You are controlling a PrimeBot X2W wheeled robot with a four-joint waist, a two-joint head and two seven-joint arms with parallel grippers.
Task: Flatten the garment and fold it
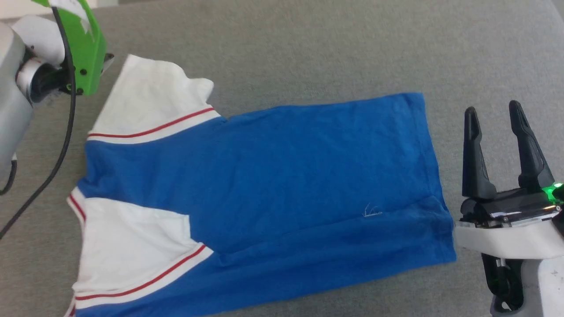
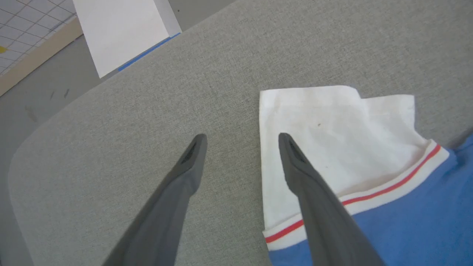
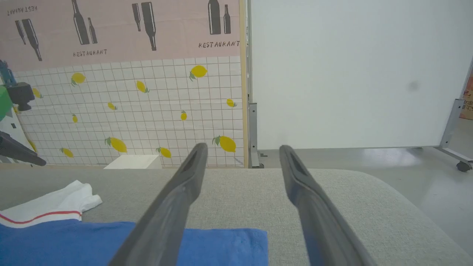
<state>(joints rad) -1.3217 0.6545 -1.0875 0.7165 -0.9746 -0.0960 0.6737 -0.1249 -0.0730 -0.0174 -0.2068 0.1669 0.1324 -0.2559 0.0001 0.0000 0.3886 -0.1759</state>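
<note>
A grey fabric-covered table (image 1: 308, 44) takes up most of the scene, and the garment (image 1: 286, 176) lies spread on it, in the middle and reaching to the near edge of the head view. It lies sideways, its plain blue body running left to right, with the sleeves at the left and the straight hem at the right. The far sleeve (image 1: 150, 101) lies flat and white, edged by a red stripe, with its far right corner slightly rumpled. The near sleeve (image 1: 128, 246) lies folded in over the blue body. A long crease runs across the blue cloth along the near side, ending in small wrinkles at the near right hem corner. The right gripper (image 1: 492, 108) stands just beside the hem, to its right and clear of the cloth, its two dark fingers spread apart with only grey table showing between them. The left gripper (image 2: 242, 136) is at the far left by the far sleeve, jaws likewise spread: one finger is over the bare table and the other over the sleeve's left edge, and they do not touch the cloth. A green mount (image 1: 88, 48) sits on the left arm, with a black cable (image 1: 66, 132) hanging from it. A small white thread (image 1: 371, 212) lies on the blue cloth near the hem.
</note>
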